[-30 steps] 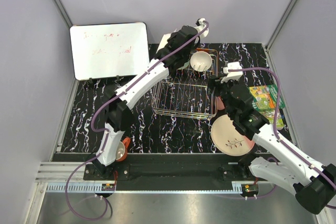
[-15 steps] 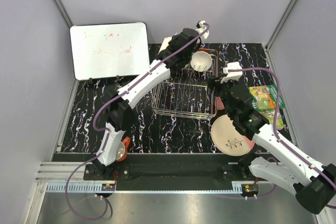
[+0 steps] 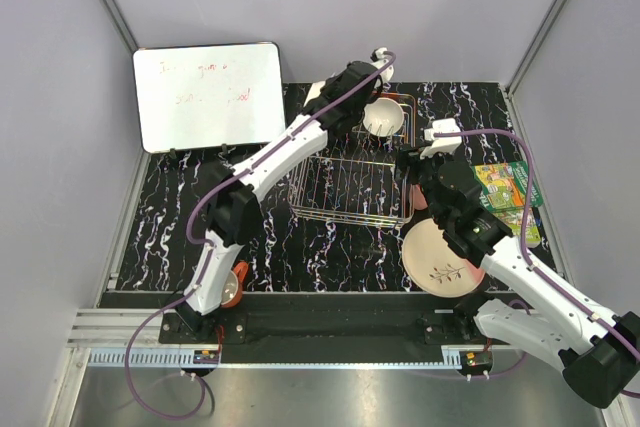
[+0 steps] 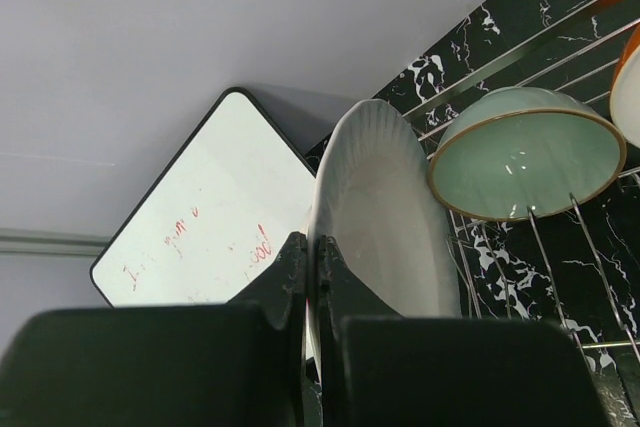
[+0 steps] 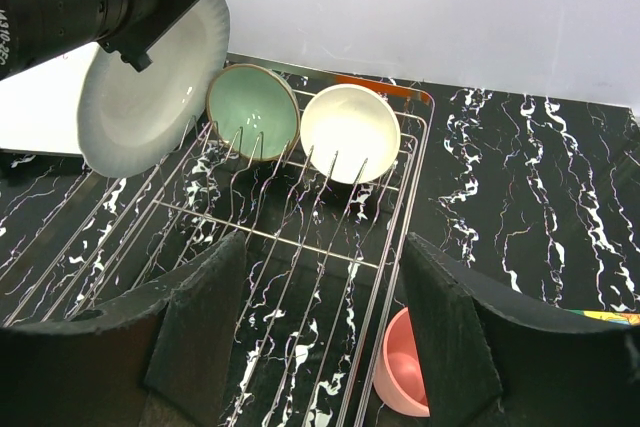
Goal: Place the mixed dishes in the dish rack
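From my seat I see a whiteboard (image 3: pixel 207 95) at the far left corner of the black, white-veined table (image 3: pixel 150 237), with faint red handwriting I can't read. A green book (image 3: pixel 508 187) with a colourful cover lies at the right edge, partly hidden. Plain grey walls (image 3: pixel 60 147) close in three sides, and a ribbed metal rail (image 3: pixel 320 357) runs along the near edge.

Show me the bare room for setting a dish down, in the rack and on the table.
Free: the near half of the dish rack, bare wires nearer than the mint green bowl and cream bowl; the tabletop left of it, in front of the whiteboard. Crowded: the rack's far end; its right side, with small pink cup, large plate, green book.
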